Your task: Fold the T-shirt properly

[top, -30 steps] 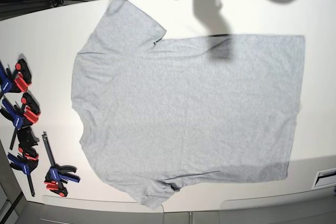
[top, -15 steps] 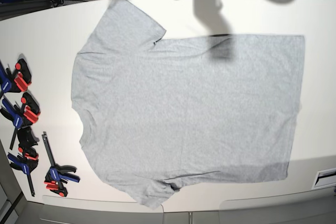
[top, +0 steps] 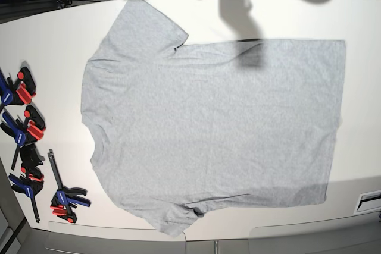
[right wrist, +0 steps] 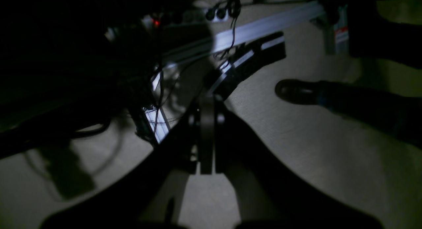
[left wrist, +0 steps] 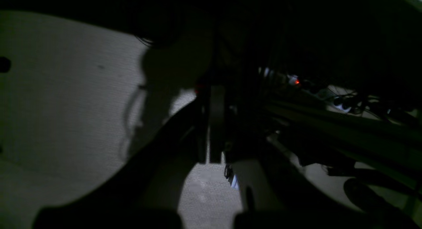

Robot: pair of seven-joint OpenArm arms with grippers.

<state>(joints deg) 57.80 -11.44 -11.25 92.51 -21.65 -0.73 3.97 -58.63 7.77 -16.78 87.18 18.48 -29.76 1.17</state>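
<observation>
Your large light heather-grey short-sleeved cotton T-shirt point(top: 214, 132) lies spread flat on the white bench point(top: 53, 46), plain side up, no lettering showing. In the base view its neck end points to the picture's left and the straight hem runs down the picture's right side. One sleeve reaches toward the far bench edge at top left; the other sleeve sits at the near edge, its tip slightly bunched. A few soft creases near the shoulders, the body otherwise smooth. A row of blue-and-red bar clamps with black handles point(top: 27, 147) lies on the bench just left of the shirt, not touching it. Neither arm appears in the base view; you only get dark shadows across the far edge and over the shirt's top right. Both wrist views are very dark. Left pincer point(left wrist: 211, 123): jaws together, nothing between them, pale floor below it. Right pincer point(right wrist: 207, 136): jaws together, empty as well, over beige floor with an aluminium frame rail point(right wrist: 263, 27) and cables beyond. A dark shoe point(right wrist: 296, 91) stands on the floor to that view's right. Neither pincer touches the shirt.
</observation>
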